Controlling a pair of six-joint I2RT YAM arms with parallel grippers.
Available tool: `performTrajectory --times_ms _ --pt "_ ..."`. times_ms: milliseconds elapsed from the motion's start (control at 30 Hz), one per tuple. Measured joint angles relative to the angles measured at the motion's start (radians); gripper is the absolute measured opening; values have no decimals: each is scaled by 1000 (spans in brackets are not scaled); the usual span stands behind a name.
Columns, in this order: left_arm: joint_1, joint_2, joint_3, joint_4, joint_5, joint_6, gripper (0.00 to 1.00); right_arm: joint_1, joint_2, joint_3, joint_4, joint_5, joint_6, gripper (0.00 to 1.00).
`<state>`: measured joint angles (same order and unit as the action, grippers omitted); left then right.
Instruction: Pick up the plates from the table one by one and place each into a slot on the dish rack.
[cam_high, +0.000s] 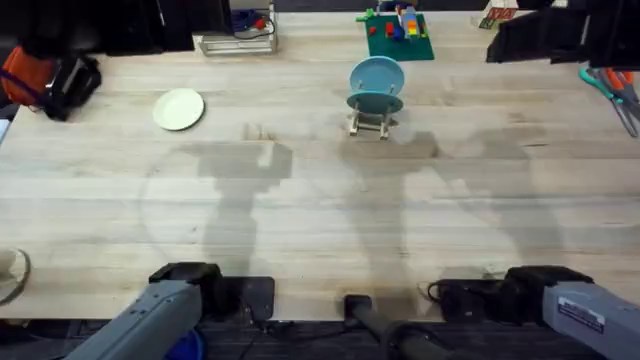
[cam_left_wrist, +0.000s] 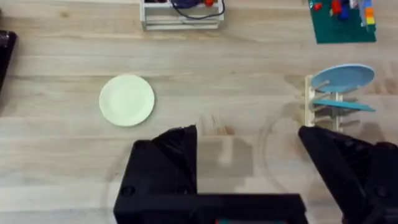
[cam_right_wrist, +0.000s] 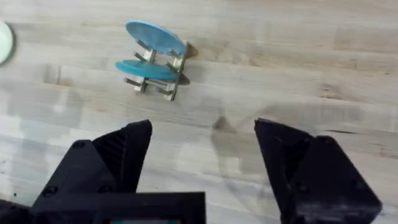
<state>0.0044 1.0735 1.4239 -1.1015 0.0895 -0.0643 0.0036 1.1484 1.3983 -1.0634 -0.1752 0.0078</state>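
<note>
Pale table bears cream plate, seemingly flat.

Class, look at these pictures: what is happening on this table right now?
Two robot arms are loading plates into a small wooden dish rack. Two light blue plates already stand in its slots. One cream-green plate lies flat on the table, apart from the rack and untouched. The left gripper and right gripper are both open and empty, held high over the table.
</note>
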Motion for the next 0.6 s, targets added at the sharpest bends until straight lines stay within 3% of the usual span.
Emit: performTrajectory --times_ms 133,533,600 --pt "0 34 46 -33 1 4 992 0 -4 15 -9 -2 0 994" --pt "0 36 47 -67 1 4 993 0 -3 15 -11 -2 0 993" --pt "0 36 47 -70 1 4 948 0 -3 15 -11 -2 0 993"
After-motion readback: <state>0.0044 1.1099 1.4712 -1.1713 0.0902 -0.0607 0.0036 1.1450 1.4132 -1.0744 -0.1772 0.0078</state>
